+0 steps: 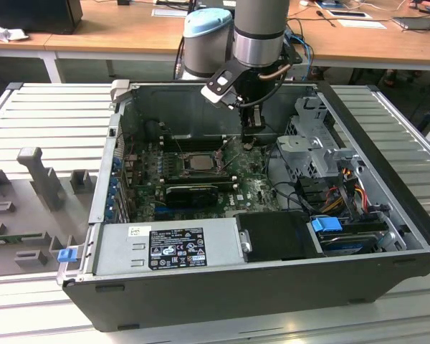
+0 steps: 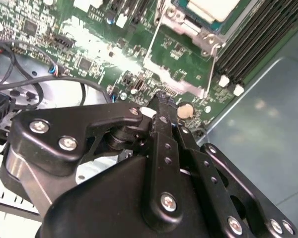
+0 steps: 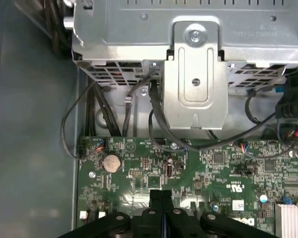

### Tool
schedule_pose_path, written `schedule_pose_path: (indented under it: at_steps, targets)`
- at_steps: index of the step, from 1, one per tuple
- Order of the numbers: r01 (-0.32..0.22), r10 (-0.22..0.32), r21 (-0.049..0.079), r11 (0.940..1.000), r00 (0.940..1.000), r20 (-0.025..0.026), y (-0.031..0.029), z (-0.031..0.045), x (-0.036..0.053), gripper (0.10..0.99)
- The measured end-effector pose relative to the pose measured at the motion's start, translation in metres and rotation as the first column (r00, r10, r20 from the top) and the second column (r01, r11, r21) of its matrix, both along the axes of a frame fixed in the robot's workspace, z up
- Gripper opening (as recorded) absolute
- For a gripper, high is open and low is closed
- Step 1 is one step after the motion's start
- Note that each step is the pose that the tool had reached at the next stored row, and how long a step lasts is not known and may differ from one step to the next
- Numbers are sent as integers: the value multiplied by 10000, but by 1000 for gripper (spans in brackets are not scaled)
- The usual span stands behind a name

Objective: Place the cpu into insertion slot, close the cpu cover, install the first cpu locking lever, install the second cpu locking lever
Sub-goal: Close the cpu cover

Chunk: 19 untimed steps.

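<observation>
The cpu [image 1: 198,162], silver-grey on top, lies flat in the insertion slot [image 1: 178,163] on the green board; in the second wrist view the cpu [image 2: 211,7] shows at the picture's edge. A metal frame, the cpu cover [image 2: 181,20], rims it, and thin lever rods [image 2: 154,47] run beside the socket. My gripper [image 1: 249,141] hangs over the board to the exterior view's right of the socket, apart from it. In both wrist views its black fingers [image 3: 156,198] are pressed together with nothing between them, just above the board near a coin battery [image 2: 185,110].
A grey drive cage [image 1: 312,143] with cables stands at the exterior view's right of my gripper. A black expansion card [image 1: 193,192] lies in front of the socket, the power supply [image 1: 168,247] nearer still. Long black memory slots [image 2: 248,44] run behind the socket.
</observation>
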<state>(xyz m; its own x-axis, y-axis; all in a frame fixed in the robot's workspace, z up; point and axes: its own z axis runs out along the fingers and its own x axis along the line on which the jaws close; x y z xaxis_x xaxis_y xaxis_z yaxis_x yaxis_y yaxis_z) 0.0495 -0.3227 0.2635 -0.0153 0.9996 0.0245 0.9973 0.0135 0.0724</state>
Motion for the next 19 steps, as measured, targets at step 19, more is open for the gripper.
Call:
schedule_pose_path:
  at_steps: [19]
  targets:
    - [-119, 119, 2, 9999, 9983, -562, -1, -93, -67, 106]
